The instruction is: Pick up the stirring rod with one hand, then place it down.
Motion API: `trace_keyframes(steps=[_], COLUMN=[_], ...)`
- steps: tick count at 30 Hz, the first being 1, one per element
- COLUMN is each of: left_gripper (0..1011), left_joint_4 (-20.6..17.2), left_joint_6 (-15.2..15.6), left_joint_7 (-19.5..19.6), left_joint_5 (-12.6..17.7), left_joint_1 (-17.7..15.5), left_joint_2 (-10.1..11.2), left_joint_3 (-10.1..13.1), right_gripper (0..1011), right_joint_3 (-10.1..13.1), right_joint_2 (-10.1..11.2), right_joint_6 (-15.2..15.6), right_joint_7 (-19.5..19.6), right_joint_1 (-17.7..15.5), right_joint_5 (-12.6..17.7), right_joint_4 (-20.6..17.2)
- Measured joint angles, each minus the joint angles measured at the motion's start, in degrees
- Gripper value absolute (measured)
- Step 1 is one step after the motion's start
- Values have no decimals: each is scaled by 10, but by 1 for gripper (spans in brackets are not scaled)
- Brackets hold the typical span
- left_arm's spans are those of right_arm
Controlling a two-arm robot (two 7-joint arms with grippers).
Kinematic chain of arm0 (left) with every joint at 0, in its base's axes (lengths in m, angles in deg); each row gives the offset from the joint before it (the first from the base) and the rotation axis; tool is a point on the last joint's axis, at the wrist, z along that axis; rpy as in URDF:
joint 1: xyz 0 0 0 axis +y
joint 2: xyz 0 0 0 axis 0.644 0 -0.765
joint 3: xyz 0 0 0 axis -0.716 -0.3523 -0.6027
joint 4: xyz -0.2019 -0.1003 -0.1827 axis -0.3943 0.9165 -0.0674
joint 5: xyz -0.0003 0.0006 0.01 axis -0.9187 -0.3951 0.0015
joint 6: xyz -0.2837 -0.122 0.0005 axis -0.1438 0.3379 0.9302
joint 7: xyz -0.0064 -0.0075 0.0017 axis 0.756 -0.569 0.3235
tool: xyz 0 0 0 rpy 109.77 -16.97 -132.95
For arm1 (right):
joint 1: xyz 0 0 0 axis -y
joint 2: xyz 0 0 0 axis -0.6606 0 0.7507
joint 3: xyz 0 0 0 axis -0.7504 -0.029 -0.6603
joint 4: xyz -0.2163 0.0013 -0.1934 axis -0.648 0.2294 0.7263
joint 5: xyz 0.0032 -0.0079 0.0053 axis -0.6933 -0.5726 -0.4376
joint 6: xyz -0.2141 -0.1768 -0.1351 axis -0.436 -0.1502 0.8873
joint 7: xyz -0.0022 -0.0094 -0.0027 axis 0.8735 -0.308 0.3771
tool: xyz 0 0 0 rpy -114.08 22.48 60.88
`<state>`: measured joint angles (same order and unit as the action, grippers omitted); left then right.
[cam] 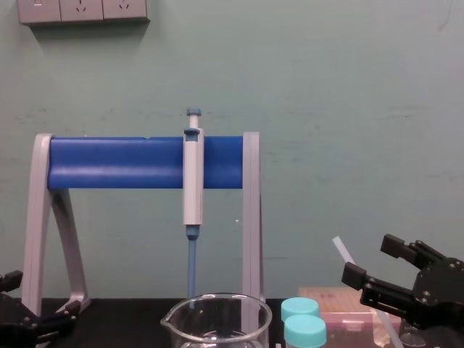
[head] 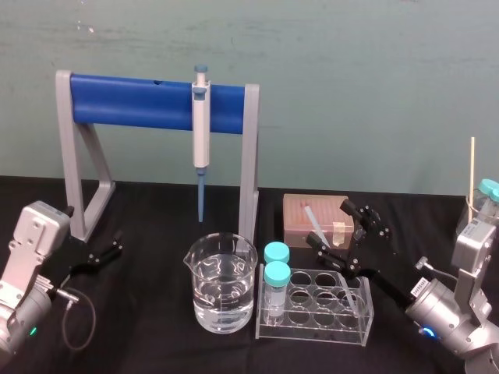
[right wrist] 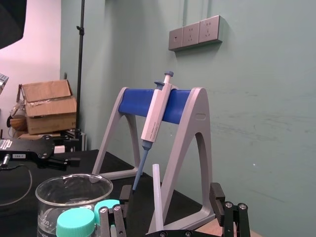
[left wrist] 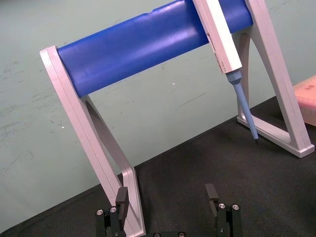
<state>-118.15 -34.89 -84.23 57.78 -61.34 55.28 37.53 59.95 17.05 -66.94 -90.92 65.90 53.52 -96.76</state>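
The stirring rod (head: 312, 216) is a translucent white stick leaning with its lower end in the clear tube rack (head: 312, 329) and its top over the pink box. My right gripper (head: 331, 226) stands open around it at mid-table right. In the right wrist view the rod (right wrist: 158, 197) rises between the two spread fingers (right wrist: 216, 195), touching neither. From the chest view, the rod's tip (cam: 342, 250) pokes up just left of the right gripper (cam: 371, 259). My left gripper (head: 97, 255) rests open and empty at the table's left, by the stand's foot.
A glass beaker of water (head: 221, 292) stands left of the rack, which holds two blue-capped tubes (head: 276, 274). Behind, a blue-tipped pipette (head: 201, 125) hangs on the blue-and-grey stand (head: 148, 101). A pink box (head: 300, 214) sits behind the rack. A thin pale stick (head: 472, 167) stands at the far right.
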Motion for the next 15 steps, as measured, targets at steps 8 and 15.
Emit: trace_keyframes(steps=[8, 15], left_gripper=[1000, 1000], left_joint_4=[0, 0], left_joint_6=[0, 0], left_joint_7=[0, 0], left_joint_5=[0, 0], left_joint_1=[0, 0], left_joint_2=[0, 0], left_joint_3=[0, 0], right_gripper=[1000, 1000], right_joint_3=[0, 8], right_joint_2=[0, 3], right_joint_6=[0, 4], right_joint_7=[3, 28], right_joint_1=[-1, -13], right_joint_5=[-2, -11], right_joint_4=[-3, -35])
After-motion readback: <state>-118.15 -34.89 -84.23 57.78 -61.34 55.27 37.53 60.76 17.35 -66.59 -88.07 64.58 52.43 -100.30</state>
